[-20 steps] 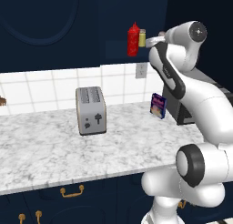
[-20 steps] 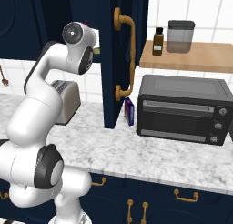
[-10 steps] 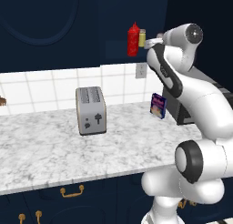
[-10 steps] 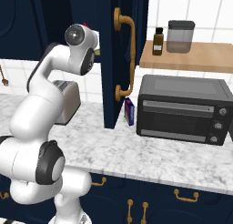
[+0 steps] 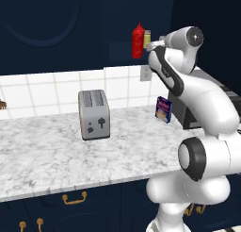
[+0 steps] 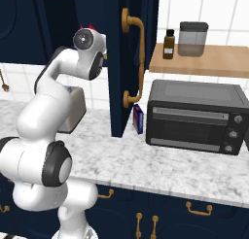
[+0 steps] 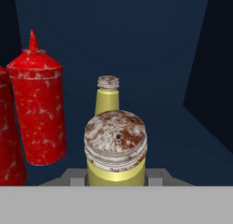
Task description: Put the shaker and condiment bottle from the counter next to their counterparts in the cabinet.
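The arm is reaching up into the dark navy wall cabinet (image 5: 117,19), and the gripper (image 7: 116,180) is clamped on the shaker (image 7: 116,150); from the hand camera it sits right between the finger tips, its cap rusty and speckled. Just behind it stands the paler yellow shaker (image 7: 107,96), its match. To the left is a red squeeze bottle (image 7: 37,114), and the edge of a second red bottle (image 7: 8,141) shows at the far left. So both red bottles look already in place on the shelf, and the shaker looks like the last piece.

In the left base view the red bottle (image 5: 137,41) and a yellow shaker (image 5: 147,38) show on the shelf, right by the robot's wrist. The counter (image 5: 56,155) below holds the toaster (image 5: 94,114), a small purple box (image 5: 164,109) and a black toaster oven.

Risks, as I judge them:
- Pushing further forward could knock the pale shaker over, since it is close ahead.
- Whether the held shaker's base touches the shelf can't be seen; releasing too high means it could tip.
- Pulling back carelessly could clip the nearest red bottle or drag the shaker out.
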You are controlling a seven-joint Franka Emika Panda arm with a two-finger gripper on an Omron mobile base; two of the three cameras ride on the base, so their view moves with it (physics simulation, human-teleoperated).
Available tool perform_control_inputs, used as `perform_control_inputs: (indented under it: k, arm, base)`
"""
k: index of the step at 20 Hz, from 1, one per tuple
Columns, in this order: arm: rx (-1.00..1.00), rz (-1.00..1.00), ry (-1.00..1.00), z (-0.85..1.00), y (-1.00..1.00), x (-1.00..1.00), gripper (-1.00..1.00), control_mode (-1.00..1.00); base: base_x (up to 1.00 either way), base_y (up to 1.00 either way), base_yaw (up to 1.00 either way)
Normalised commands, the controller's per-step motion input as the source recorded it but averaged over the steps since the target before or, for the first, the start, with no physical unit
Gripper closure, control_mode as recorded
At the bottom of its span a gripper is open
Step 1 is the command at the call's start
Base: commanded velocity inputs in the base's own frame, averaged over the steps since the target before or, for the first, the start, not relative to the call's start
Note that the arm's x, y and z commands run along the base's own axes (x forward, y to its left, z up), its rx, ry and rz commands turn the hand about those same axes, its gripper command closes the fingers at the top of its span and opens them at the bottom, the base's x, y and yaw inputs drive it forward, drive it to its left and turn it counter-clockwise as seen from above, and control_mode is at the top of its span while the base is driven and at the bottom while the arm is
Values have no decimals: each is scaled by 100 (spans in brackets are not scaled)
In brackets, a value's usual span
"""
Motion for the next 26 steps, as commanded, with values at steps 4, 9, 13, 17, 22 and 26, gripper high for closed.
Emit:
perform_control_inputs:
  k: [4,9,13,17,22,26]
  arm:
    - [0,0,0,-6,-1,28,100,-100]
    - [0,0,0,-5,-5,30,100,-100]
    - [0,0,0,-4,-5,36,100,-100]
    - [0,0,0,-7,-3,27,100,-100]
    - [0,0,0,-9,-4,18,100,-100]
    - [0,0,0,-10,-7,11,100,-100]
  base:
    - [0,0,0]
    - [0,0,0]
    - [0,0,0]
    - [0,0,0]
    - [0,0,0]
    - [0,0,0]
